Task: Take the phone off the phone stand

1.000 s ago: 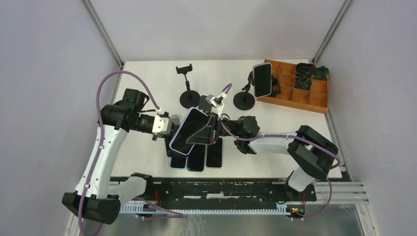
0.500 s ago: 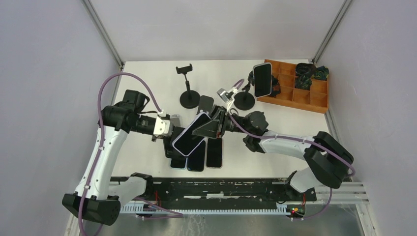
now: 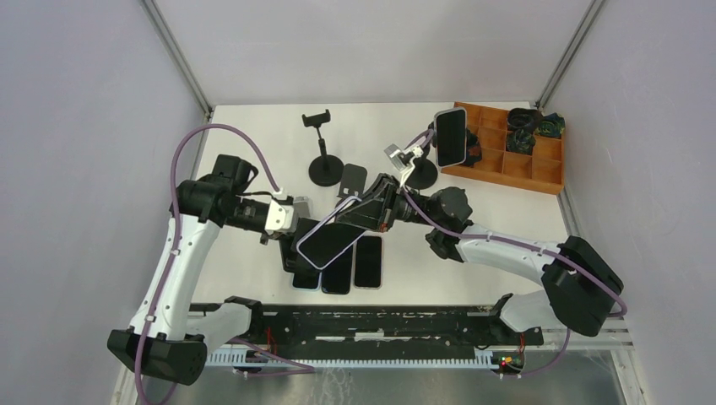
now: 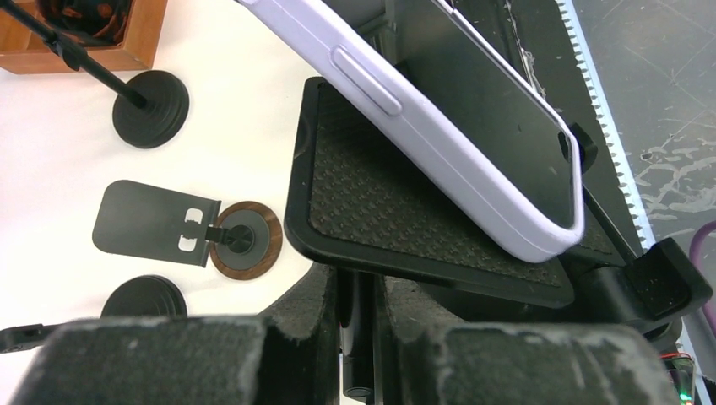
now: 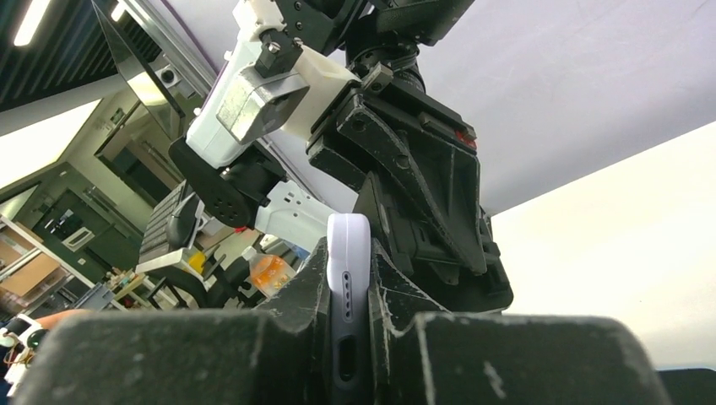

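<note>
While my right gripper [image 5: 348, 291] clamps the phone [image 4: 481, 118] and my left gripper [image 4: 359, 295] clamps the stand [image 4: 380, 202], I judge a snagged case could wrench either loose.

Shows plain pale grey walls [image 3: 363, 42] on three sides, joined by thin metal corner posts [image 3: 177, 55], around a white bench [image 3: 253, 118] in even light, a black rail [image 3: 380, 319] along its near edge.
</note>
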`<state>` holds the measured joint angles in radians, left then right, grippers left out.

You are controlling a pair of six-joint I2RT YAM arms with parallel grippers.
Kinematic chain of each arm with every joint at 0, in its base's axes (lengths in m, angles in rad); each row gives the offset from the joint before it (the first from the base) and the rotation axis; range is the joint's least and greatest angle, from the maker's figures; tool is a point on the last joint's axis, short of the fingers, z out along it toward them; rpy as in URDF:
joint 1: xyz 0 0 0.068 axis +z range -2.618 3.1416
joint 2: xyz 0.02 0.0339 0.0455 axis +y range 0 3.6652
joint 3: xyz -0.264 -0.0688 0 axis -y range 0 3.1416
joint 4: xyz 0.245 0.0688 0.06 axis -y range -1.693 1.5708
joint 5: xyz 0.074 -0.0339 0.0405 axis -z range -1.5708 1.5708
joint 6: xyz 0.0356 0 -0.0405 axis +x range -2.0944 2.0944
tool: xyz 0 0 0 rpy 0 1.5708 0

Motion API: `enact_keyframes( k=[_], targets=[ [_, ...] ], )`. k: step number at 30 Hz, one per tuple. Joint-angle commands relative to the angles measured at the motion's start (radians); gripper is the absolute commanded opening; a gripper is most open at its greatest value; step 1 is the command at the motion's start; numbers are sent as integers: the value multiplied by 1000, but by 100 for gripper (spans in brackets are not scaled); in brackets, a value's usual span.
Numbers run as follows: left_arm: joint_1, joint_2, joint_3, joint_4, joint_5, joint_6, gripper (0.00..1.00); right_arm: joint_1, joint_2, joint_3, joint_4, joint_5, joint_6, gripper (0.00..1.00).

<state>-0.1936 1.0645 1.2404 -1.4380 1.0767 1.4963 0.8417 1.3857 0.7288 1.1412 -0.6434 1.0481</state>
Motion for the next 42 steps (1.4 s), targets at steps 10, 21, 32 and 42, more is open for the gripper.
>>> enact_keyframes(
  k=[10, 21, 32, 42],
  targets=[
    [-6, 0, 30, -27, -35, 61, 2, -250, -266, 144, -753, -227, -298, 0],
    [-6, -11, 44, -26, -44, 71, 2, -264, -187, 77, -1537, 7, -850, 0],
    [-6, -28, 40, -27, -51, 75, 2, -263, -29, 52, -1595, 118, -961, 0],
    [-6, -26, 47, -26, -45, 70, 2, -255, 156, 121, -1487, 223, -936, 41]
  ],
)
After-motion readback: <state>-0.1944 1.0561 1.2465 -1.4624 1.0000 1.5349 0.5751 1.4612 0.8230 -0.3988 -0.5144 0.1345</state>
